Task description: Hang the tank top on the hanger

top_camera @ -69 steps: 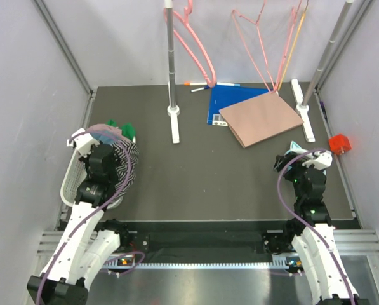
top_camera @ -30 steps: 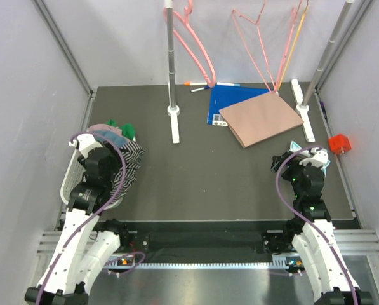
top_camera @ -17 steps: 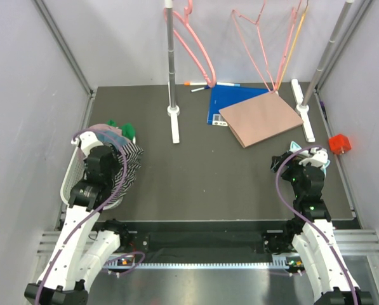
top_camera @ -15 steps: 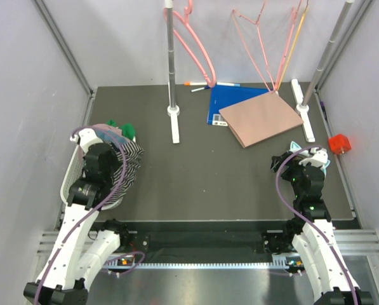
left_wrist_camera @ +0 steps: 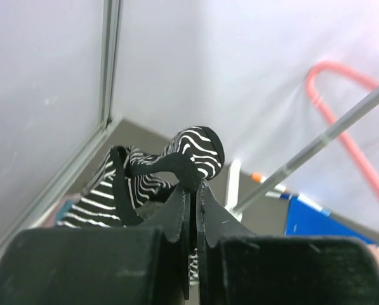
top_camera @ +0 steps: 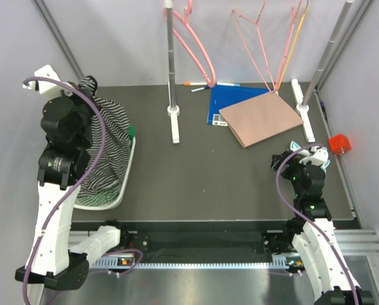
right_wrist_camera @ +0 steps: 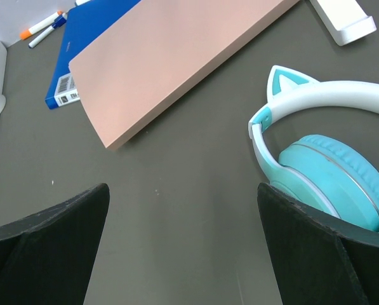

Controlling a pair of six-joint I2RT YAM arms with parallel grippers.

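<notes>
My left gripper [top_camera: 82, 88] is raised high at the back left, shut on a dark-edged strap of the black-and-white striped tank top [top_camera: 106, 149]. The top hangs from it, its lower part draping into the white basket [top_camera: 124, 181]. In the left wrist view the jaws [left_wrist_camera: 193, 184] pinch the strap, and the striped cloth [left_wrist_camera: 199, 145] bunches just past the tips. The thick pink hanger [top_camera: 197, 49] hangs from the rack at the back; one of its arms shows in the left wrist view [left_wrist_camera: 349, 124]. My right gripper [top_camera: 301, 160] is open and empty, low over the table [right_wrist_camera: 183, 190].
Teal cat-ear headphones [right_wrist_camera: 332, 168] lie just right of my right gripper. A pink-brown board [top_camera: 260, 118] rests on a blue book [top_camera: 230, 101]. Thin pink wire hangers [top_camera: 256, 38], an orange hanger [top_camera: 291, 44], rack poles [top_camera: 171, 63], markers [top_camera: 199, 86] and a red block [top_camera: 339, 143] are at the back and right.
My left arm has risen sharply and swung toward the back left, pulling the tank top up out of the basket. The right arm has hardly moved.
</notes>
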